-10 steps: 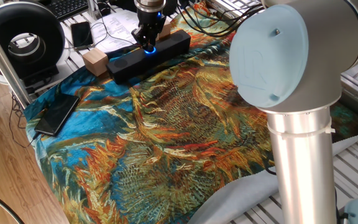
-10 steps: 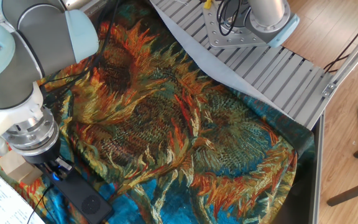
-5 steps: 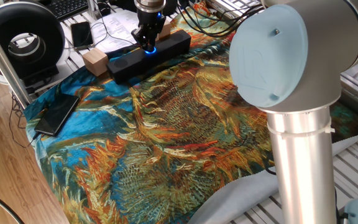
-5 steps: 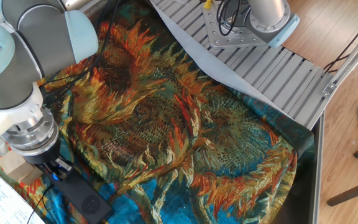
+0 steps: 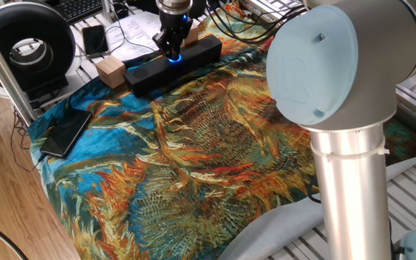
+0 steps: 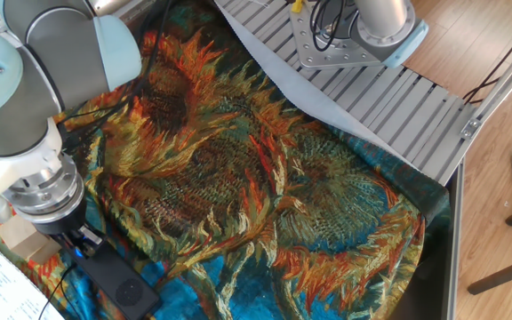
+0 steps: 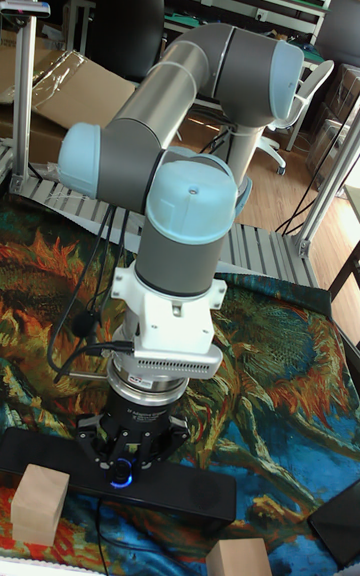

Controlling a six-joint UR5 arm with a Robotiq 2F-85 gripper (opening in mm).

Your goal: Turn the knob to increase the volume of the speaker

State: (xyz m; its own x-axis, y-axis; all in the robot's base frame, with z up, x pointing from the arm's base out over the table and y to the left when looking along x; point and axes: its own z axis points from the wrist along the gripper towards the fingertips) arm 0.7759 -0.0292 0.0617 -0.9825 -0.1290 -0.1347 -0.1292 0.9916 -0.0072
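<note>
Item 1, nearest in one fixed view: my own arm, grey column with pale blue joint cap, filling the right foreground.

Item 2: sunflower-print cloth, blue and orange, spread over the table.

Item 3: flat black smartphone, lying on the cloth's left edge, well apart from the work.

Item 4: the speaker, long black bar lying at the cloth's far edge, with a tan wooden block at its left end.

Item 5: the knob, on the speaker's top face near its middle, showing as a blue glow directly under my gripper. The tall fixed view shows the same glow between my fingers. Finger state: narrow, closed about the knob as far as I can judge.

Item 6, change over the last second: none visible. Gripper, speaker and glow sit exactly where they were. My judgement is that the turn is either very slow or not begun, so the volume increase remains outstanding.

Item 7, farthest: big black ring-shaped device, off the cloth at upper left.
</note>
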